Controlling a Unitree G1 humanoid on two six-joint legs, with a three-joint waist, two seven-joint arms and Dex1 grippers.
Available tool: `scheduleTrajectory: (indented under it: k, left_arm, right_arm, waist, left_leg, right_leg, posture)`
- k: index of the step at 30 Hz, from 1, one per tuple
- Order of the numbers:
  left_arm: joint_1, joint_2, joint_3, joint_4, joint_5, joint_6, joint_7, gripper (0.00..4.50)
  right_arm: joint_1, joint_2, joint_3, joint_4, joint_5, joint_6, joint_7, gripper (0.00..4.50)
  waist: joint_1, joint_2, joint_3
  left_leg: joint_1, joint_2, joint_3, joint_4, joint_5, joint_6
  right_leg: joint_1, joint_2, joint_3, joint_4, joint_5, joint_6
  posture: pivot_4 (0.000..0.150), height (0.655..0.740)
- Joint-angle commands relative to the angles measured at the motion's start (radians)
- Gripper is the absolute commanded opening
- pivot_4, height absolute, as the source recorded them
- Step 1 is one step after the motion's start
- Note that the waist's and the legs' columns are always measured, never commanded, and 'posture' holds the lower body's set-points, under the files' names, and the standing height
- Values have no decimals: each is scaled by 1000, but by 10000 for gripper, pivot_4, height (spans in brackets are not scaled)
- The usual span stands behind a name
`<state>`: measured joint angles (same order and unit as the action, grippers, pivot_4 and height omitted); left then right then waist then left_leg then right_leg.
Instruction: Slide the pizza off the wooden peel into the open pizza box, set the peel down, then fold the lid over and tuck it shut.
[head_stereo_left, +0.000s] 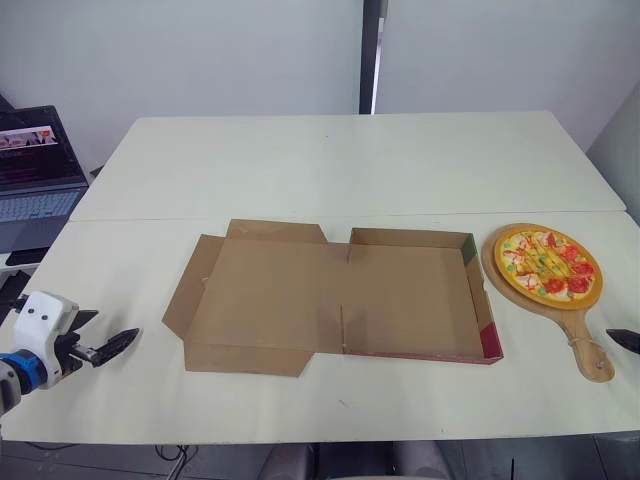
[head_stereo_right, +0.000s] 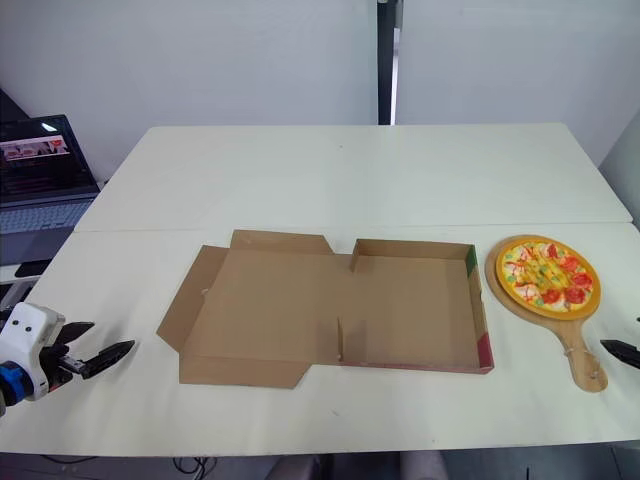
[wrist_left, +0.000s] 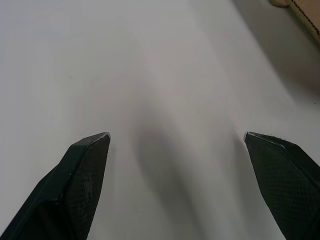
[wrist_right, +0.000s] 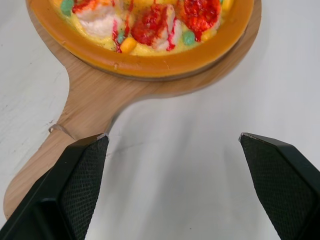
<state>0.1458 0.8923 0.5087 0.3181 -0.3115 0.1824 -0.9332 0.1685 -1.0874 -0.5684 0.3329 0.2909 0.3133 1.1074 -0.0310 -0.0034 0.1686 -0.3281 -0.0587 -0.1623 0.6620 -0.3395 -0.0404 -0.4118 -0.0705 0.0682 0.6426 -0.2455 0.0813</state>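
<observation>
A toy pizza (head_stereo_left: 548, 264) with red and yellow toppings lies on a round wooden peel (head_stereo_left: 590, 352) at the right of the table. The brown pizza box (head_stereo_left: 410, 300) lies open in the middle, its lid (head_stereo_left: 260, 295) spread flat to the left. My right gripper (wrist_right: 172, 136) is open, low over the table just right of the peel's handle (wrist_right: 75, 125), touching nothing. Its fingertip (head_stereo_left: 625, 339) shows at the right edge. My left gripper (head_stereo_left: 108, 332) is open and empty near the front left of the table, well left of the lid.
The white table (head_stereo_left: 330, 160) stretches far behind the box. An open laptop (head_stereo_left: 35, 170) stands off the table's left side. A corner of the box (wrist_left: 305, 12) lies ahead of my left gripper.
</observation>
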Motion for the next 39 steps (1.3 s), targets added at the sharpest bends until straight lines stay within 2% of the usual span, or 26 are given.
scheduleTrajectory:
  k: [1, 13, 21, 32, 39]
  left_arm:
    - [-7, 22, 33, 0, -14, -46, -22, 44620]
    - [-64, 35, 29, 9, -31, -62, -71, 44620]
    - [-144, 27, -17, -114, -87, 9, -101, 44620]
    - [-195, 53, -124, -298, -127, 106, -203, 44620]
    - [-370, 8, -337, -533, -198, 216, -253, 44620]
  right_arm:
    - [6, -3, -42, -24, 21, 3, 1, 45000]
    - [-24, 14, -46, -31, 39, -19, -17, 45000]
    - [-65, 23, -56, -90, 99, 46, -18, 45000]
    - [47, 36, -127, -208, 111, 69, -14, 45000]
    - [186, 120, -230, -450, 146, 167, -45, 45000]
  waist:
    - [0, 0, 0]
    - [0, 0, 0]
    - [2, 0, 0]
    - [1, 0, 0]
    - [12, -1, 1]
  left_leg:
    - [0, 0, 0, 0, 0, 0]
    - [0, 0, 0, 0, 0, 0]
    - [0, 0, -1, 0, 0, 0]
    - [-1, 0, 0, 0, 0, 0]
    - [-1, 0, -1, 1, 0, 0]
  right_leg:
    - [0, 0, 0, 0, 0, 0]
    - [0, 0, 0, 0, 0, 0]
    - [0, 0, 0, 0, 0, 0]
    - [-1, 0, 0, 0, 0, 0]
    - [0, 0, -1, 0, 0, 0]
  posture:
    - [1500, 7341]
    - [1500, 7341]
    - [1500, 7341]
    - [1500, 7341]
    - [1500, 7341]
